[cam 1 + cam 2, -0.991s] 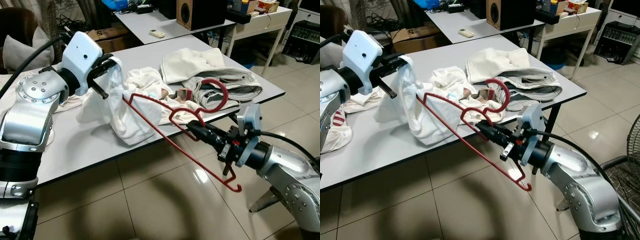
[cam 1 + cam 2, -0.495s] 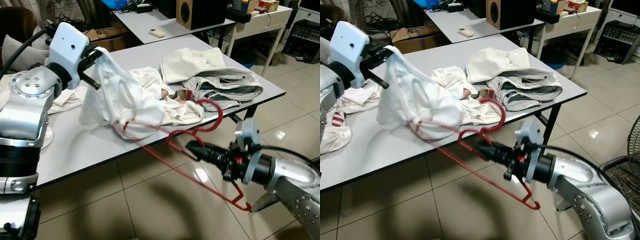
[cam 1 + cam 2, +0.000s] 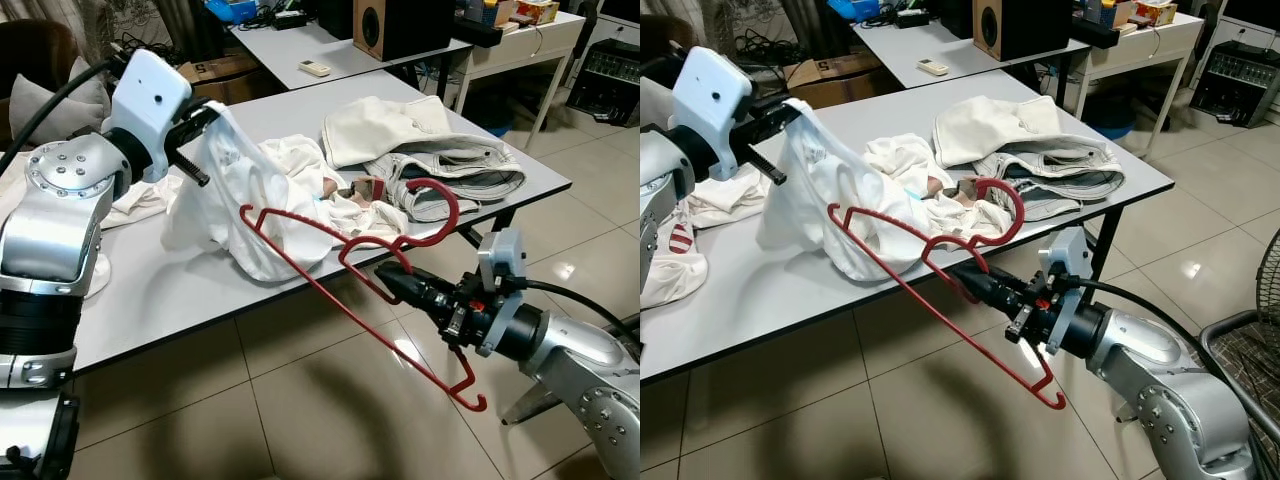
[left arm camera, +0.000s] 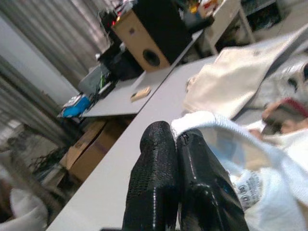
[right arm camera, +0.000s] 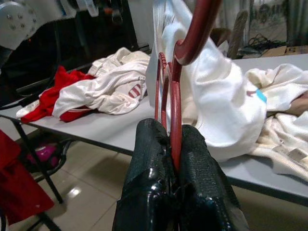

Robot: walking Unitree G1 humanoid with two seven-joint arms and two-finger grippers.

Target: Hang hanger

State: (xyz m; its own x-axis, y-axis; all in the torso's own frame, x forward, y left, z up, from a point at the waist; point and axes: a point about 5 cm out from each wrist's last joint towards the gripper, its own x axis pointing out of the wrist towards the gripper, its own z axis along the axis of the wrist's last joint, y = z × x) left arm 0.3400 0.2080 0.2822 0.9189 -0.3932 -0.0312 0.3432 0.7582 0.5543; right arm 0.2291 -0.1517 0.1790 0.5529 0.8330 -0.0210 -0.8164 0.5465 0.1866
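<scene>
Over the table [image 3: 180,290] edge, the right gripper [image 3: 392,279] clenches a red hanger [image 3: 330,250] near its neck, while the left gripper [image 3: 200,150] pinches a white garment [image 3: 250,200] raised off the tabletop. To do well, the hanger's near arm should probably slide into the garment's opening while the left keeps it taut. Folded clothes [image 3: 430,150] and loose white cloth [image 3: 350,215] crowd the table behind and could snag the hook.

One red hanger [image 3: 350,262], two tools: the left tool [image 3: 205,112] pinching one white garment [image 3: 240,205], the right tool [image 3: 385,272] clamped on the hanger. Two folded items [image 3: 420,150] lie on one surface [image 3: 150,290]. One speaker [image 3: 378,28] stands behind.
</scene>
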